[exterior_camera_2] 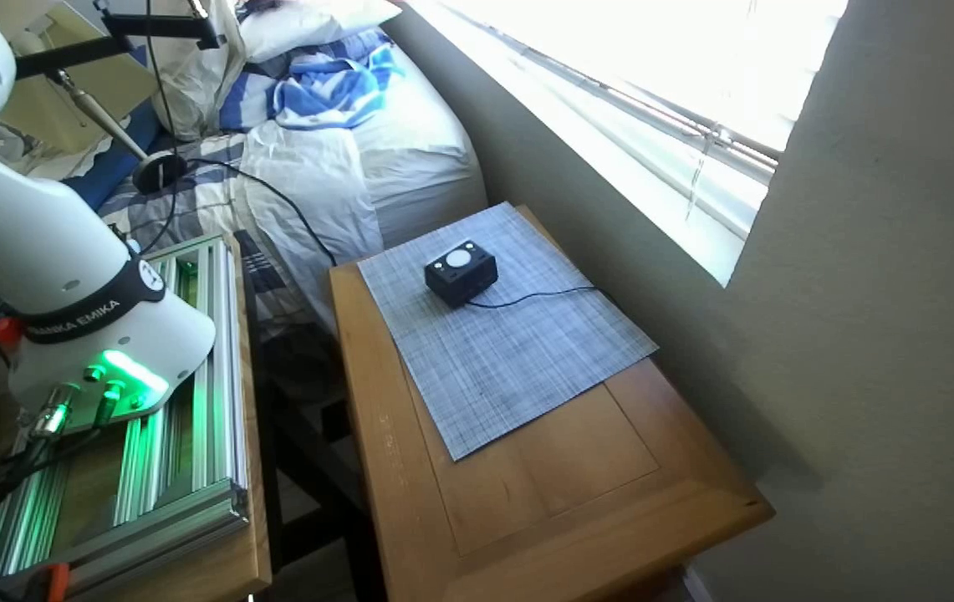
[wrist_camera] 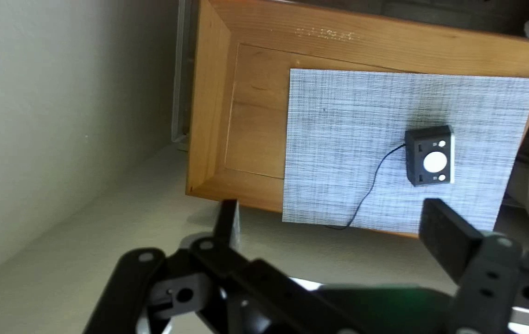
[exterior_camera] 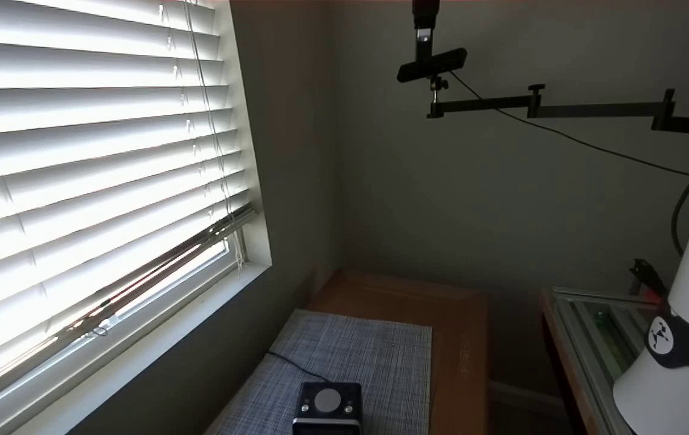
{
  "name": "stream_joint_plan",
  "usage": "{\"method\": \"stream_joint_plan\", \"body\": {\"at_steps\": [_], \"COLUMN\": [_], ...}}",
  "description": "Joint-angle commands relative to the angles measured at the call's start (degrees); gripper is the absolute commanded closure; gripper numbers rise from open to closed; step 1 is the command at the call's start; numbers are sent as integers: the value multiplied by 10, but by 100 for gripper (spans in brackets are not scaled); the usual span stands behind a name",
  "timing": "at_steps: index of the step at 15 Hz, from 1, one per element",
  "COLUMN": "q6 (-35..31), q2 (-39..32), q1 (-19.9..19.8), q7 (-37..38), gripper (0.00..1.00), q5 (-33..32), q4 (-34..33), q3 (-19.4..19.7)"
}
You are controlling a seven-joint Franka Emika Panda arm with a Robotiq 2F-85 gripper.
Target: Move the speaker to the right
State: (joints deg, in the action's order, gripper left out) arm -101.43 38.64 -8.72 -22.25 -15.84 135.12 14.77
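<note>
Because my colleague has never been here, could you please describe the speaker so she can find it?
Start at the wooden table near the window blinds; a grey woven mat lies on it. On this mat sits the speaker, a small black box with a thin dark cable. Unlike the flat mat beneath, it carries a pale disc and two small light dots on its upper face.

A bed (exterior_camera_2: 359,171) and window blinds (exterior_camera: 96,145) show a home bedroom.

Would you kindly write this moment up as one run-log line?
speaker: on grey woven mat over wooden table, cable attached | gripper: open, empty, apart from speaker | rightward move: completion unclear
</note>
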Motion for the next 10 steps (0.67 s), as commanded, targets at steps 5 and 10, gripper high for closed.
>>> {"method": "stream_joint_plan", "body": {"at_steps": [5, 10], "q6": [-74, -207], "q2": [-15, -90], "q1": [126, 183], "q7": [-29, -86], "gripper": [0, 0], "q5": [100, 96], "q4": [71, 133], "q3": [-49, -71]}}
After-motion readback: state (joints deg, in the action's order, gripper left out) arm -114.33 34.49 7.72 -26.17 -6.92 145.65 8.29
